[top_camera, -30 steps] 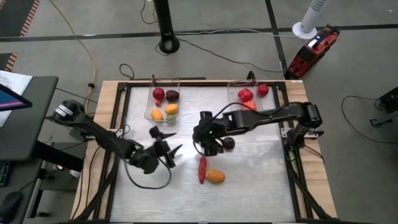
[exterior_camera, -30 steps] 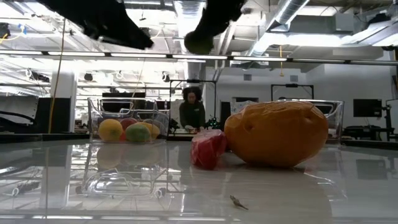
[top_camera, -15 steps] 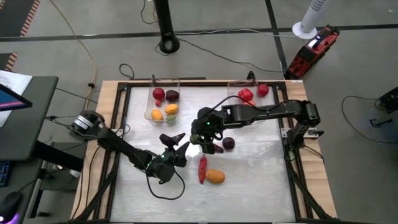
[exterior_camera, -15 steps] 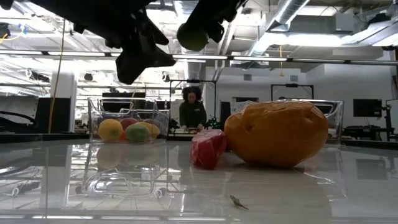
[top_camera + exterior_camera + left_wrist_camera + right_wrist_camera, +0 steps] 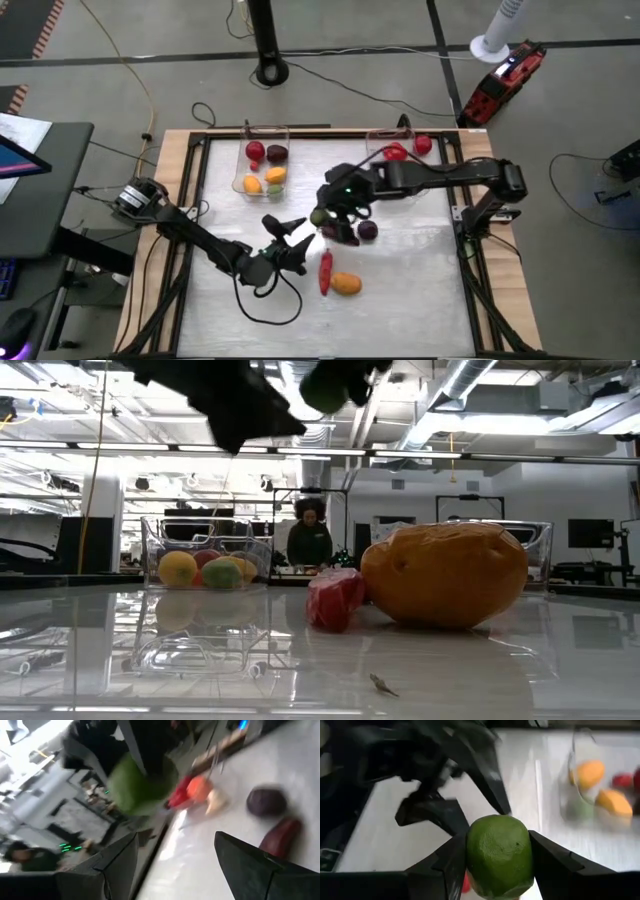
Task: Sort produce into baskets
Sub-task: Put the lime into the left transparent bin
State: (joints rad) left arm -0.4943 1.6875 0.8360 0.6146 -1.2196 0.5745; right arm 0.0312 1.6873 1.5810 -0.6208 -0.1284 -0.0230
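Right hand [image 5: 322,213] raised a little — clamped on lime [image 5: 500,856], upright, left hand [image 5: 297,243] apart

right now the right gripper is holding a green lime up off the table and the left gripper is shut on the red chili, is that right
Not quite. The right gripper does hold the green lime off the table, as the right wrist view shows. But the left gripper is open and holds nothing: in the high view the red chili lies on the table beside it, not between its fingers.
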